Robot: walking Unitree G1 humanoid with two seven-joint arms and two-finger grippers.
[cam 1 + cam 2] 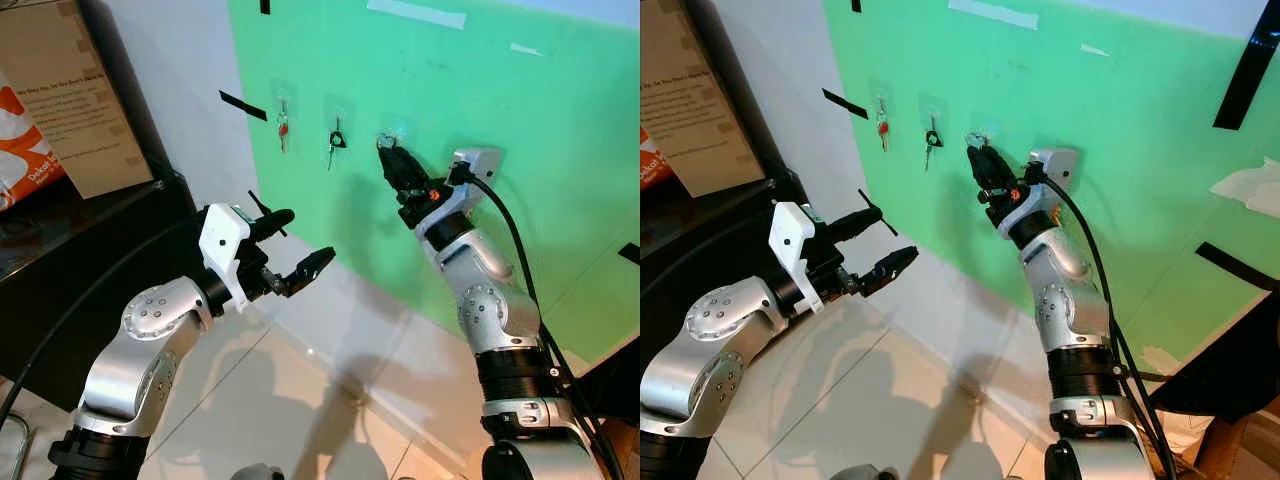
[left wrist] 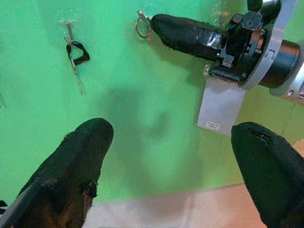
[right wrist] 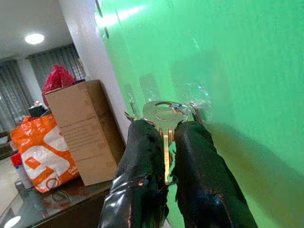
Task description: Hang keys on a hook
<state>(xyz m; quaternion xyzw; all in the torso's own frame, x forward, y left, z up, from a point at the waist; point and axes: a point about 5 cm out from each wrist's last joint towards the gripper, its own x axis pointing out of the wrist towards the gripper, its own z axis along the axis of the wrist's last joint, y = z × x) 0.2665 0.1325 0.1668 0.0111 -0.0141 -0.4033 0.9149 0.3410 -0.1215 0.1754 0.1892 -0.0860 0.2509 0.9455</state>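
My right gripper (image 1: 385, 150) is raised to the green wall and shut on a silver key (image 3: 164, 118) with a key ring (image 2: 141, 26). The ring is right at a clear hook (image 1: 395, 130) on the wall; I cannot tell whether it is over the hook. Two other clear hooks to the left carry keys: one with a red tag (image 1: 283, 127) and one with a black tag (image 1: 337, 140). My left gripper (image 1: 300, 245) hovers open lower left, away from the wall, holding nothing.
A dark cabinet (image 1: 60, 250) stands at the left with a cardboard box (image 1: 75, 95) and an orange bag (image 1: 20, 150) on it. Black tape strips (image 1: 243, 105) mark the wall. Pale tiled floor (image 1: 290, 400) lies below.
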